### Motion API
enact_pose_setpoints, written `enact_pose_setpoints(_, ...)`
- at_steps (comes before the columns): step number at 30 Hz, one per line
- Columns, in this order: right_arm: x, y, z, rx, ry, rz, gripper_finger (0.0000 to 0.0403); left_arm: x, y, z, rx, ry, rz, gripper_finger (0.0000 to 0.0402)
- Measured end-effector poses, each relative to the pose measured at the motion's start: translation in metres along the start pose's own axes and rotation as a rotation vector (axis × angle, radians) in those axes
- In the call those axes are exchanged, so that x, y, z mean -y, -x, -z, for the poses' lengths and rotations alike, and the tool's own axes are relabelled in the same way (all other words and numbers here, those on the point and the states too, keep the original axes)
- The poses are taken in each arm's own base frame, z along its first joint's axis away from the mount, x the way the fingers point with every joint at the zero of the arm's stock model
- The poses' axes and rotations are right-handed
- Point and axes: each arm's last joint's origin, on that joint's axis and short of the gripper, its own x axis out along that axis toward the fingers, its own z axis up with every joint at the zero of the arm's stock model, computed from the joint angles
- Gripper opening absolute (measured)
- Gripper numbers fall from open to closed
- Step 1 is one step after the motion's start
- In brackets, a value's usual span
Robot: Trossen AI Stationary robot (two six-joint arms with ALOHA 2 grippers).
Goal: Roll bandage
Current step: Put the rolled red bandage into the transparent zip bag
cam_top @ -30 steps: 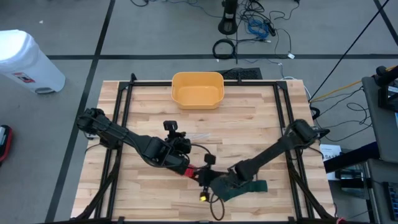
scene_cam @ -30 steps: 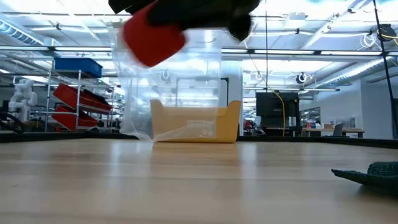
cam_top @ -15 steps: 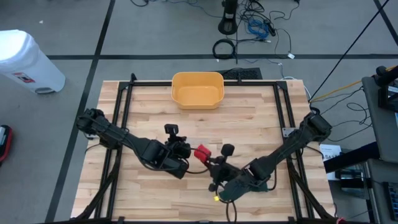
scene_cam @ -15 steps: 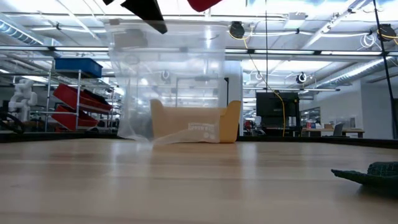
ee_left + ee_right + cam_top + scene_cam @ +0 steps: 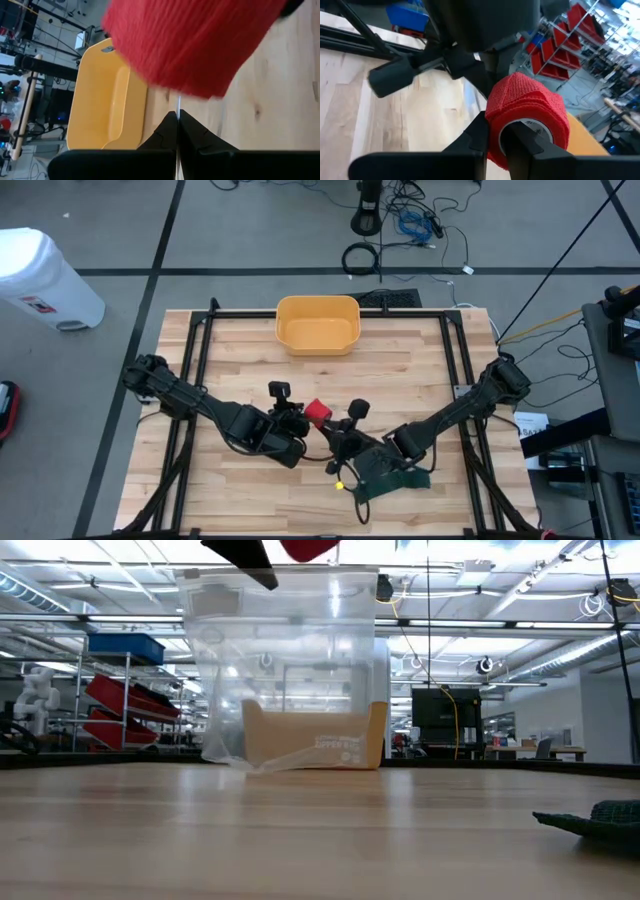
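The red bandage roll is held above the counter, at the centre of the high view, between the two arms. The right gripper is pinched on the roll's wall, one finger inside the core and one outside. The left gripper is pressed together just below-left of the roll in the high view; its fingers are seen clamped on the edge of a thin clear plastic bag.

The roll lies directly ahead of the left gripper, close to its tips. In the right wrist view the roll's open core faces the camera, so its long axis is judged to run roughly along the right gripper's fingers.

The hanging bag is shown plainly only in the low view, in front of the yellow bin. The high view gives the arm layout but barely shows the bag.
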Motion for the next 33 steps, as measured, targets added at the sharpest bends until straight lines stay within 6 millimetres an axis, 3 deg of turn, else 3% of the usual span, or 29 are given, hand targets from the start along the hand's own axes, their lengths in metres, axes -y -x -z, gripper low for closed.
enact_pose_setpoints(11,-0.009,-0.016,0.015,-0.041,-0.022,-0.014,0.0036,-0.001,0.001,-0.001,0.004,0.004,0.002,0.0002)
enact_pose_setpoints(25,-0.023,0.004,0.002,0.062,-0.023,-0.066,0.0036,-0.005,-0.004,-0.002,-0.005,0.021,-0.007,0.0002)
enact_pose_setpoints(33,-0.017,-0.003,0.008,0.014,-0.018,-0.013,0.0036,-0.005,-0.003,-0.002,-0.004,0.021,-0.008,0.0002)
